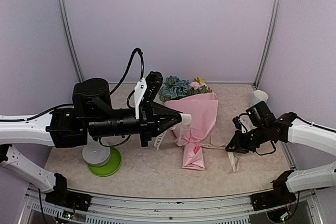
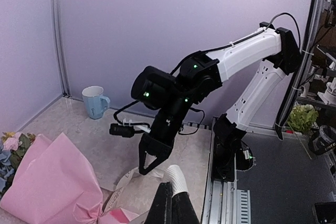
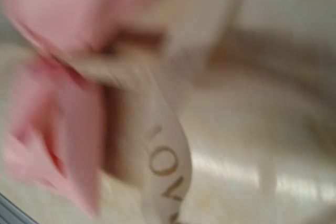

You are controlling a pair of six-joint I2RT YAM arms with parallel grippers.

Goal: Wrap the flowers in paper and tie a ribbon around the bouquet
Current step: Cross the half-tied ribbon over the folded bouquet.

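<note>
The bouquet point(image 1: 197, 123) lies on the table, its pink paper point(image 2: 50, 182) wrapped as a cone. The flowers point(image 1: 177, 87) show blue, pink and yellow at its far wide end. The cream lettered ribbon point(image 1: 211, 146) runs from the cone's pinched narrow part toward my right gripper point(image 1: 231, 150), which is low over the table and starting to open. In the blurred right wrist view the ribbon point(image 3: 168, 166) comes straight toward the camera beside the pink paper point(image 3: 63, 129). A loose ribbon length point(image 2: 125, 181) loops on the table. My left gripper point(image 1: 177, 119) hangs raised to the left of the cone, shut on part of the ribbon.
A pale blue mug point(image 1: 259, 97) stands at the back right corner. A green plate point(image 1: 106, 165) with a grey bowl point(image 1: 96, 155) on it sits at the front left. Walls close the table on three sides.
</note>
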